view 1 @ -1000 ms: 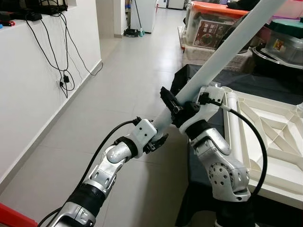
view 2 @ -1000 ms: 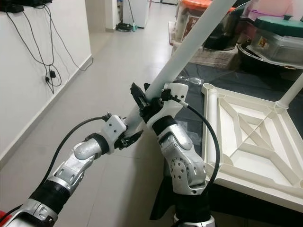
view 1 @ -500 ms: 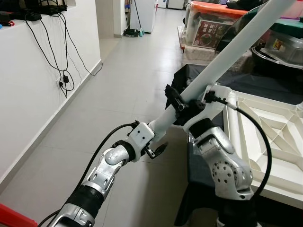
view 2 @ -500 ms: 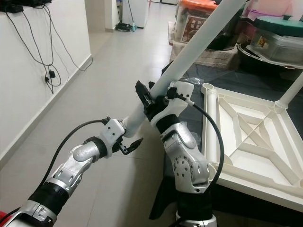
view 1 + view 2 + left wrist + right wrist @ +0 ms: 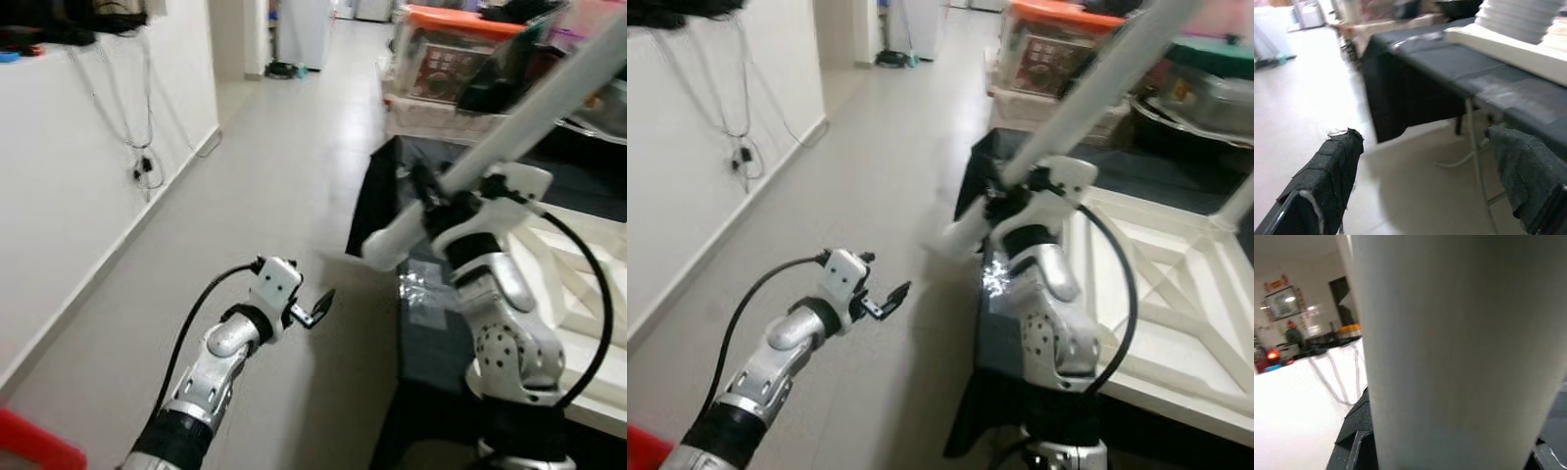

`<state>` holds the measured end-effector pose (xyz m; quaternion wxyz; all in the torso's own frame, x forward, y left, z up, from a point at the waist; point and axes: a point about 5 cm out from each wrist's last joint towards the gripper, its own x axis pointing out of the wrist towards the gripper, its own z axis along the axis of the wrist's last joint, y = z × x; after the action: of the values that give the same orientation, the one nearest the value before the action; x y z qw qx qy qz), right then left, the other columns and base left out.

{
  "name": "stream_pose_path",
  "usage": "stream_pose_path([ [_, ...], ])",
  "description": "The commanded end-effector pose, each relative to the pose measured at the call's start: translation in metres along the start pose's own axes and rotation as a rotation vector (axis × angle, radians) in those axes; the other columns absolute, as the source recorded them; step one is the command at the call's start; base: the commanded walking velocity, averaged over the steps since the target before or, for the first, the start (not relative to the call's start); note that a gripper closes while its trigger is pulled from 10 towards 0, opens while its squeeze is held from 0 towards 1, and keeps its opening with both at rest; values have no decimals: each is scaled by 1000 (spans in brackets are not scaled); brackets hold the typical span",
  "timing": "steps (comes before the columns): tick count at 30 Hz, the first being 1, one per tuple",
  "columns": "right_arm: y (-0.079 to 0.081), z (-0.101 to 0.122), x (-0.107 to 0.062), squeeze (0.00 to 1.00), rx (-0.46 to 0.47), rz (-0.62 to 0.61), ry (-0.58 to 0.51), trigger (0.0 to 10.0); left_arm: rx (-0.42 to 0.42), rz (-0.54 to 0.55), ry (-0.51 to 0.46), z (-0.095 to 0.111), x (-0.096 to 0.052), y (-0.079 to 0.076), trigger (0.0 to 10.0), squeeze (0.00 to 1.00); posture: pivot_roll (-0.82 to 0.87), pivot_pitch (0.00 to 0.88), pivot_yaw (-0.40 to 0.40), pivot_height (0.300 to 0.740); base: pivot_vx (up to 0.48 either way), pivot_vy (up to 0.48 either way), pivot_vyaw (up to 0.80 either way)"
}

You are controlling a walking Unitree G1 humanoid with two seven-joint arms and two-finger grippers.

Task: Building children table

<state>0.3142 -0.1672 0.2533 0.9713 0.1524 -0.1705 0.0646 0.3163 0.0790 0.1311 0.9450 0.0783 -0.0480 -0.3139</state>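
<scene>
The right pincer (image 5: 431, 201) grips a long white table leg (image 5: 534, 103) slanting up over the black-draped tabletop (image 5: 431, 323) beside the upturned white children's table (image 5: 1176, 284), while the left pincer (image 5: 315, 305) hovers with fingers spread wide above the grey floor (image 5: 265, 196).

The white tube (image 5: 529, 108) runs out past the picture's top edge, its upper end unseen. The right gripper (image 5: 431, 201) is blurred, fingers indistinct.
</scene>
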Motion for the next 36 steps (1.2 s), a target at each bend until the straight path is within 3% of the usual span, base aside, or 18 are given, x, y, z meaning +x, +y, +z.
stream_pose_path([
  [1,-3,0,-2,0,-13,-24,-11,10000,-22,8,13,-4,-3,-3,10000,0,81,0,-93,740,0,-454,800],
  [11,-9,-5,-1,0,-9,-66,13,10000,-24,3,25,-5,-1,-6,10000,0,77,0,-95,740,0,-460,80],
  [25,-8,-7,0,0,-29,-45,13,10000,-68,32,43,-7,-2,-6,10000,0,76,0,-96,740,0,0,0],
  [36,-7,-7,0,0,-55,-7,21,10000,-108,39,35,-7,-3,-11,10000,0,70,0,-97,740,0,0,-800],
])
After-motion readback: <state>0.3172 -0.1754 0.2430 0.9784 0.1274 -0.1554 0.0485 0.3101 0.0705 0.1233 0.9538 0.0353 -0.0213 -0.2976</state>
